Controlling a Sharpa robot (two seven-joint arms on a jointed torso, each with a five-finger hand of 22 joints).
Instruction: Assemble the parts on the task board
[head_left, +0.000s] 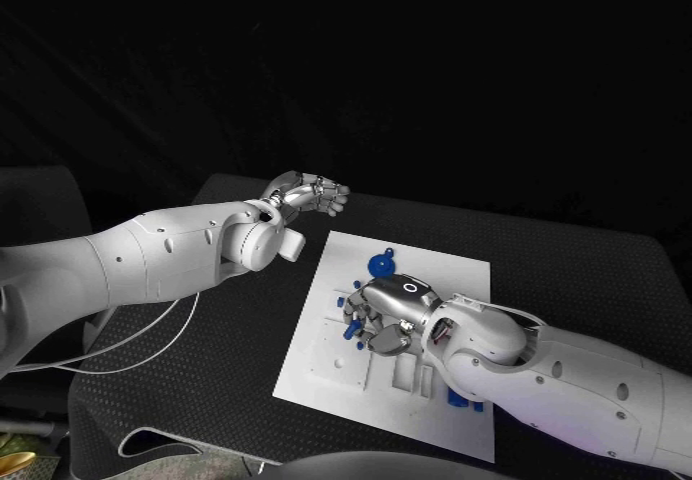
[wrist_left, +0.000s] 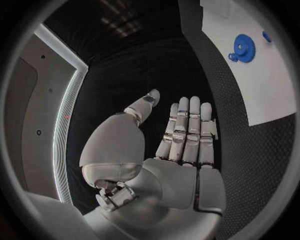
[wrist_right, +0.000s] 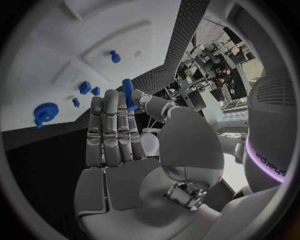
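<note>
The white task board (head_left: 450, 277) lies in the middle of the black table. My right hand (head_left: 387, 315) hovers over the board's middle and pinches a small blue peg (wrist_right: 127, 93) between the thumb and a finger, the other fingers bent. A blue gear (head_left: 381, 264) (wrist_right: 45, 112) (wrist_left: 242, 48) sits near the board's far edge. Several small blue parts (wrist_right: 84, 87) lie on the board beside the hand, and one blue pin (wrist_right: 115, 56) stands in it. My left hand (head_left: 306, 193) (wrist_left: 181, 135) floats past the board's far left corner, fingers straight and holding nothing.
More blue pieces (head_left: 462, 398) show at the board's near side under my right forearm. A white cable (head_left: 137, 345) loops over the table's left part. The board (wrist_left: 253, 80) has bare room along its left edge.
</note>
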